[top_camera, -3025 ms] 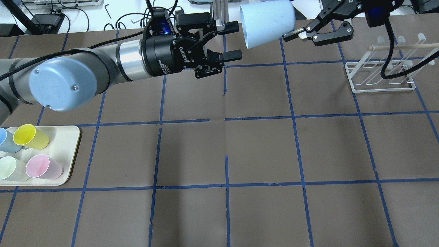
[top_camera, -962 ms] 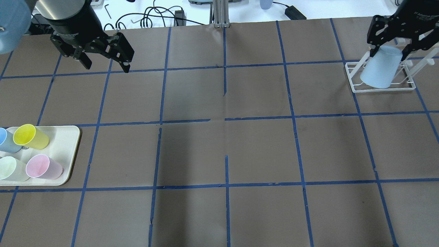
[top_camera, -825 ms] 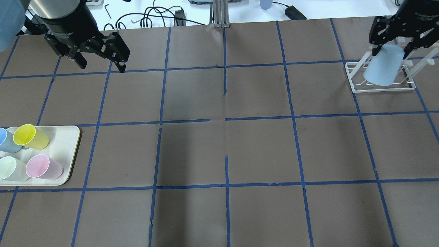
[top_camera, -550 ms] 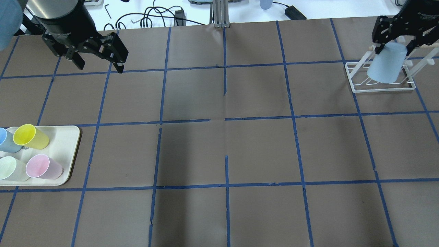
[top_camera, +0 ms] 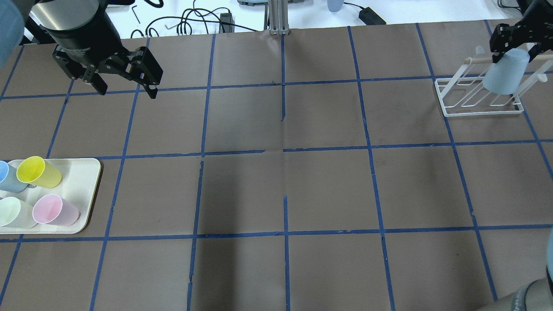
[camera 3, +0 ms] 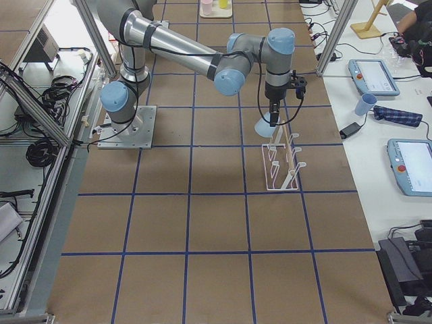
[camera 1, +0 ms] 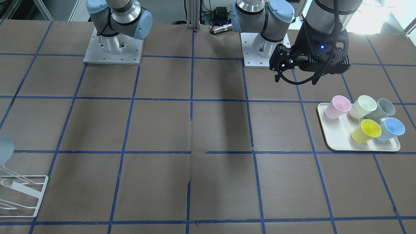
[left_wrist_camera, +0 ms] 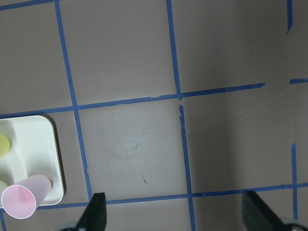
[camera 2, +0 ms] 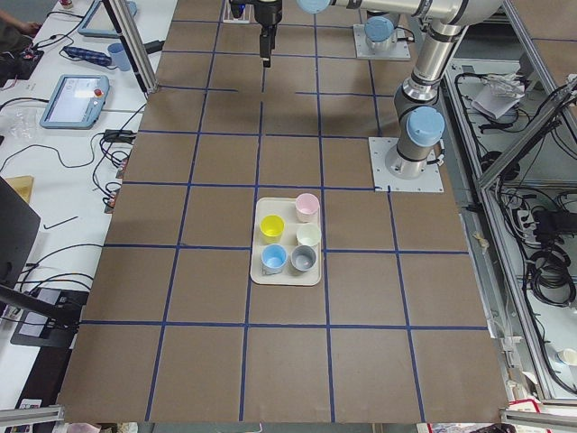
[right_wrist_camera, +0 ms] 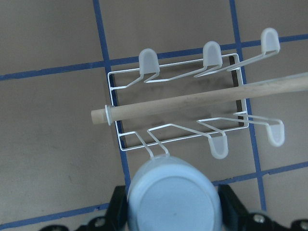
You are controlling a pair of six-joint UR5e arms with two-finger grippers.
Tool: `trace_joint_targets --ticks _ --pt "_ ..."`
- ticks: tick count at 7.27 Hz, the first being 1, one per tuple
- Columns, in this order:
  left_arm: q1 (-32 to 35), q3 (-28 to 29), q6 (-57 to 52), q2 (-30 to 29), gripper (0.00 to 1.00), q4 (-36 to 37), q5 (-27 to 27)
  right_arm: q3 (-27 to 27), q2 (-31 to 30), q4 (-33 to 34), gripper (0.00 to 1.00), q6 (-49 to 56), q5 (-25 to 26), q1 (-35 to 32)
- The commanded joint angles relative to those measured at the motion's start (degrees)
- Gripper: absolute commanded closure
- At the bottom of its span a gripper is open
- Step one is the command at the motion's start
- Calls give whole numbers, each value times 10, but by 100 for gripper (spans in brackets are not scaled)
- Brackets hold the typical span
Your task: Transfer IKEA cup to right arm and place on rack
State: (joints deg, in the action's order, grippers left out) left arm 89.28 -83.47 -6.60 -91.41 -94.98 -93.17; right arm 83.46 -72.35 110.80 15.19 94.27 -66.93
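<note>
The IKEA cup (top_camera: 504, 77) is pale blue, mouth down and tilted. My right gripper (top_camera: 514, 52) is shut on its base and holds it over the right part of the white wire rack (top_camera: 458, 113). In the right wrist view the cup (right_wrist_camera: 171, 192) covers the end peg of the rack's near row (right_wrist_camera: 216, 144); I cannot tell if it rests on the peg. It also shows in the exterior right view (camera 3: 264, 126). My left gripper (top_camera: 126, 91) is open and empty above the far left of the table; its fingers (left_wrist_camera: 96, 211) stand wide apart.
A cream tray (top_camera: 82, 190) at the near left holds a yellow cup (top_camera: 36, 172), a pink cup (top_camera: 54, 209), a second blue cup (top_camera: 6, 177) and others. A wooden rod (right_wrist_camera: 192, 103) lies along the rack's top. Cables (top_camera: 194, 19) lie beyond the table's far edge.
Three seconds ago the cup was held mid-table beside my open left gripper. My right gripper has since carried it rightward along the rack. My left gripper has drawn back to the far left.
</note>
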Motion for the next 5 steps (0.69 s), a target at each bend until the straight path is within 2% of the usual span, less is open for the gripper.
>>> trace_joint_targets --ticks 1,5 --pt "0 -1 6 1 0 0 2 0 13 14 100 1 -14 0" --pt "-1 0 6 1 0 1 2 0 27 35 100 1 -14 0"
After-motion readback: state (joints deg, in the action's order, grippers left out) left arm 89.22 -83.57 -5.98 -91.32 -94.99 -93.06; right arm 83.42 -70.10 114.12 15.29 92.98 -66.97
